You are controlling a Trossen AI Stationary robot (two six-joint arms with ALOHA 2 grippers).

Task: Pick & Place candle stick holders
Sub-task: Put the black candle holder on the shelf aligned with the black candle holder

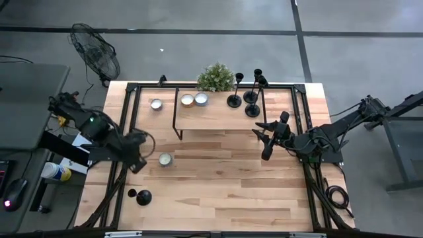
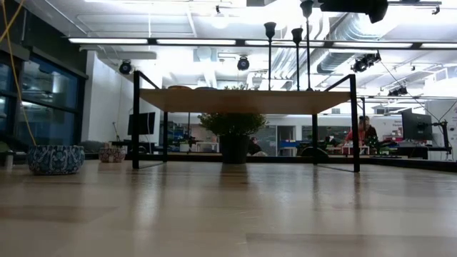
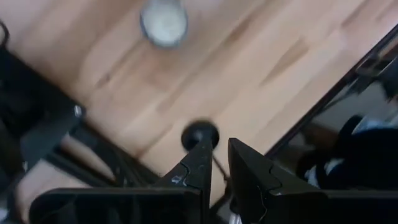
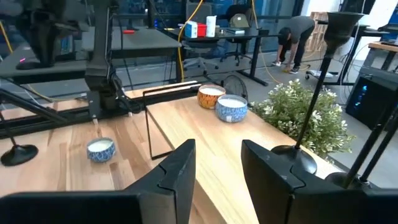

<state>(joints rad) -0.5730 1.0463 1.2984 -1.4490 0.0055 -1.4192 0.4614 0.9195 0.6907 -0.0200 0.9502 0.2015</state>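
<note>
- Three matte-black candle stick holders (image 1: 246,99) with flared round bases and thin stems stand grouped at the right end of the low wooden shelf on a black metal frame (image 1: 218,116), just right of the small green potted plant (image 1: 215,77).
- The fourth black candle stick holder (image 1: 141,197) stands upright on the light wooden table (image 1: 218,185), near the front left corner.
- Right gripper (image 1: 266,141) hovers just off the shelf's right front corner, close to the trio, fingers spread and holding nothing.
- Left gripper (image 1: 137,162) hangs over the table's left side, above and apart from the standing holder; its fingers (image 3: 198,168) are parted by a narrow gap, nothing pinched.
- A small round tin candle (image 1: 165,159) sits on the table just right of the left gripper.
- Two more tins (image 1: 194,99) rest on the shelf; another tin (image 1: 156,104) sits left of it.
- No readable writing or brand shows anywhere.
</note>
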